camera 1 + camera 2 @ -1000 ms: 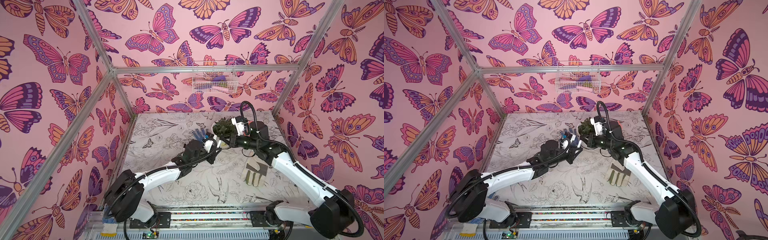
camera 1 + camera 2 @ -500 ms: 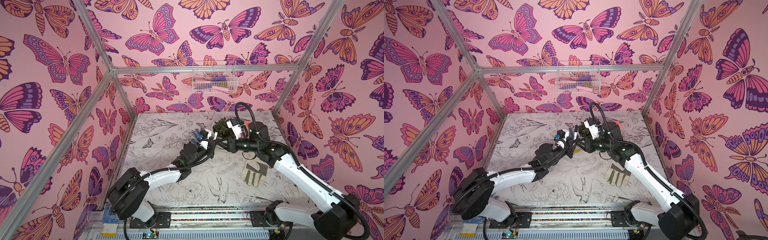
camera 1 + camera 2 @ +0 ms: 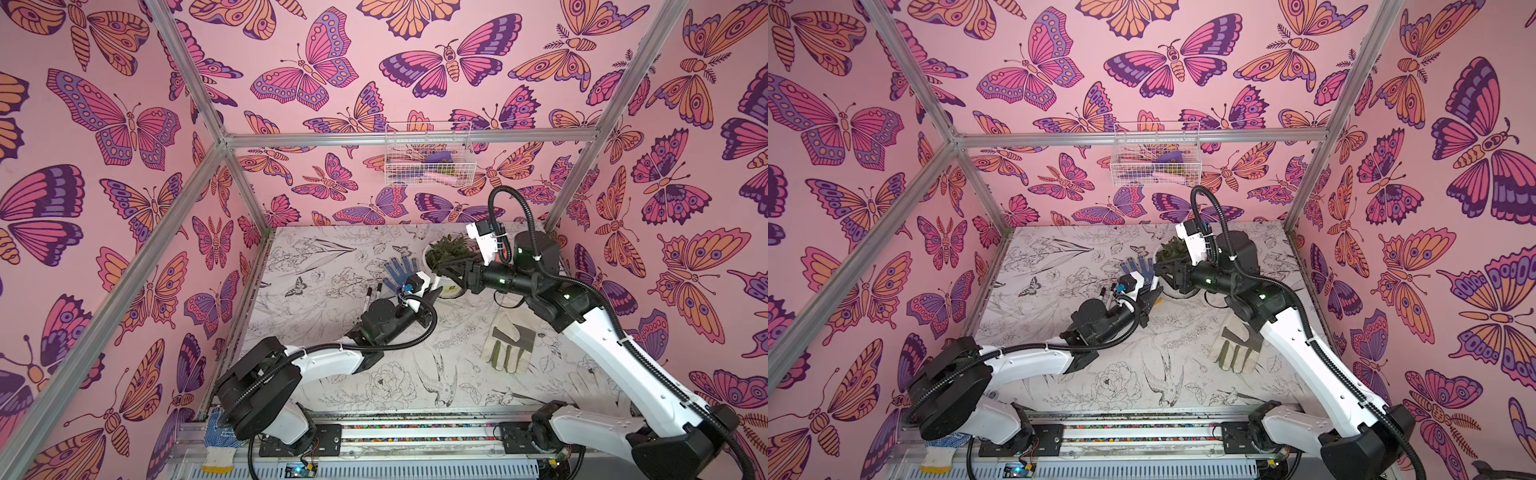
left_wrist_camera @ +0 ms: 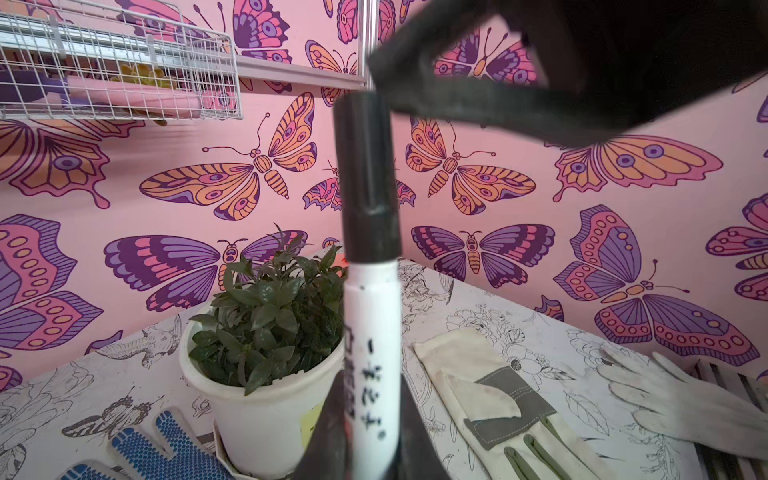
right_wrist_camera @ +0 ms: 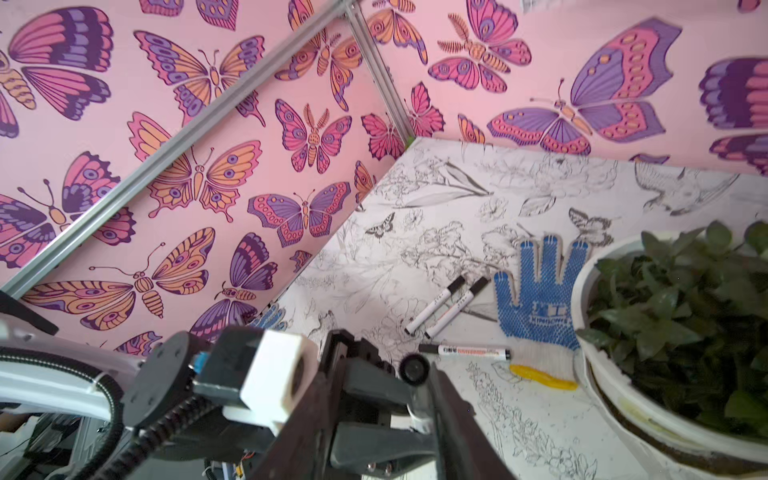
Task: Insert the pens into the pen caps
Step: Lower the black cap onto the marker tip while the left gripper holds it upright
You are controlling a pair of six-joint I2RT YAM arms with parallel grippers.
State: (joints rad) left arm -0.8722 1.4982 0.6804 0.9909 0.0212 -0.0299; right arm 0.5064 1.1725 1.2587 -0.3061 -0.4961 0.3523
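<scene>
While I look from left to right, two pens (image 5: 435, 306) lie side by side on the table (image 3: 332, 270), just beside a blue glove (image 5: 540, 299), and a third pen (image 5: 469, 352) lies across, near them. All three look already capped, so I think they were put there as finished. Next comes the left claw (image 4: 370, 428), shut firmly on the fourth pen (image 4: 372, 324), which it holds upright in the air near the plant pot (image 4: 257, 415). This way the barrel is steady and its top end is free for the other arm. The black cap (image 4: 365, 174) sits on that top end, down to the white barrel as far as I can see. More to the right, the right claw (image 3: 448, 270) hangs by the pot with its jaws parted and holds nothing; one finger is only close to the cap's tip. A second ago the two claws met tip to tip and the right one was closed. Since then it has let go and drawn back a little, while the left grip did not change. Farther right a beige work glove (image 3: 507, 345) lies flat, not involved.
</scene>
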